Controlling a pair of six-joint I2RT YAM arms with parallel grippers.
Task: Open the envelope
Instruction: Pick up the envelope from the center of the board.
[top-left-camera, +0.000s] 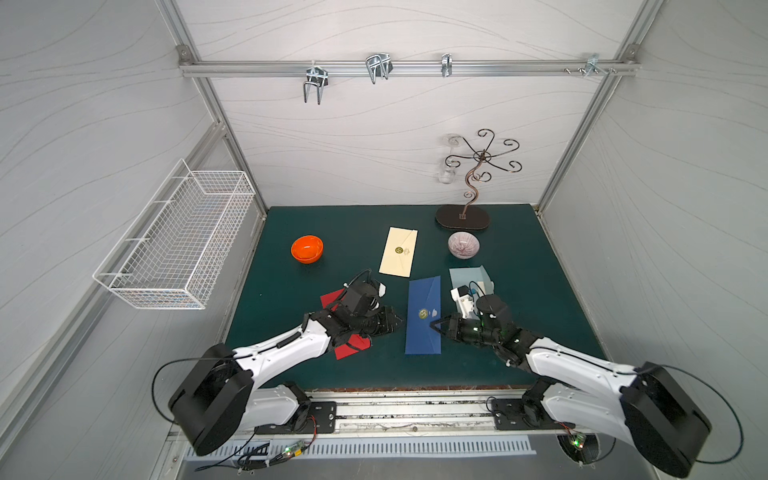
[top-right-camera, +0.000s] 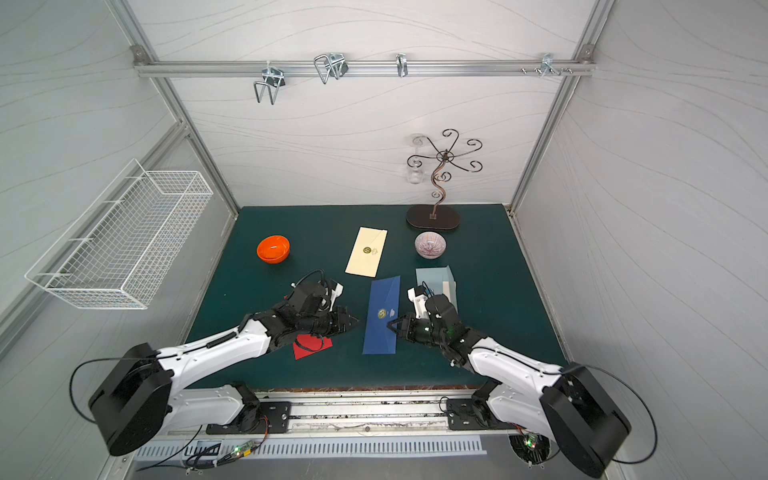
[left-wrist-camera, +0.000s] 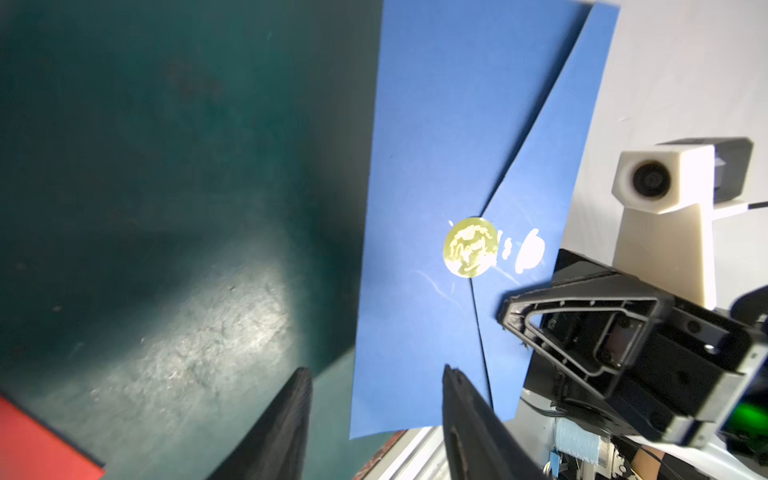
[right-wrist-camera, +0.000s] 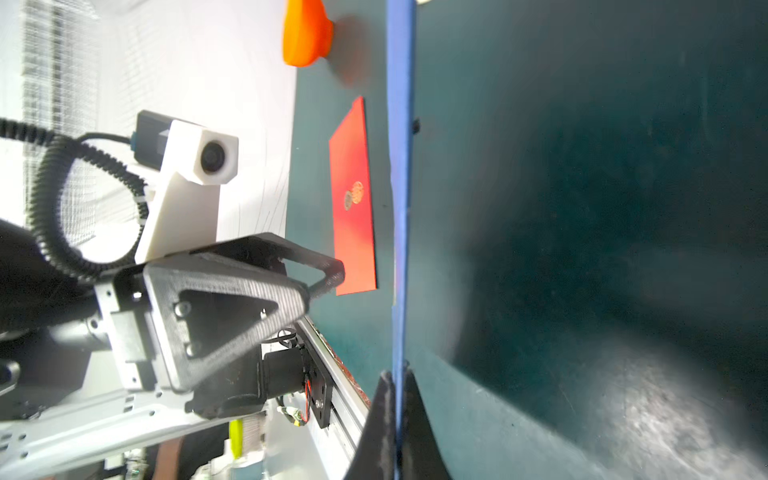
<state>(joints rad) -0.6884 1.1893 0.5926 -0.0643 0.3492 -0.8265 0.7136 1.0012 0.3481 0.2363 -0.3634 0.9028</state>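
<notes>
The blue envelope (top-left-camera: 422, 336) (top-right-camera: 378, 338) (left-wrist-camera: 436, 145) sits at the middle of the green mat (top-left-camera: 519, 311), long axis running front to back. It appears raised off the mat: the right wrist view shows it edge-on (right-wrist-camera: 401, 166), with mat on both sides. The flap is closed, its tip under a round gold seal (top-left-camera: 423, 313) (top-right-camera: 380, 313) (left-wrist-camera: 471, 247).

Right gripper (top-left-camera: 433, 326) (top-right-camera: 390, 325) (right-wrist-camera: 397, 374): fingers pressed together, pinching the envelope's right long edge, just nearer the front than the seal. Whether it grips the flap alone or the full thickness cannot be determined.

Left gripper (top-left-camera: 399, 320) (top-right-camera: 355, 320) (left-wrist-camera: 374, 374): fingers spread, nothing between them. The tips are just beside the envelope's left long edge; contact is not evident.

Surrounding items:
- Red envelope (top-left-camera: 353, 349) (top-right-camera: 311, 347) (right-wrist-camera: 353, 208): flat on the mat, partly covered by the left arm.
- Cream envelope (top-left-camera: 397, 253) (top-right-camera: 365, 253): sealed, behind the blue one.
- Pale blue envelope (top-left-camera: 469, 276) (top-right-camera: 434, 276): flap up, behind the right gripper.
- Orange bowl (top-left-camera: 306, 248) (top-right-camera: 272, 248): rear left.
- Patterned bowl (top-left-camera: 463, 244) (top-right-camera: 430, 244): rear right, in front of a curled metal stand (top-left-camera: 462, 218).
- White wire basket (top-left-camera: 178, 241): mounted on the left wall.
</notes>
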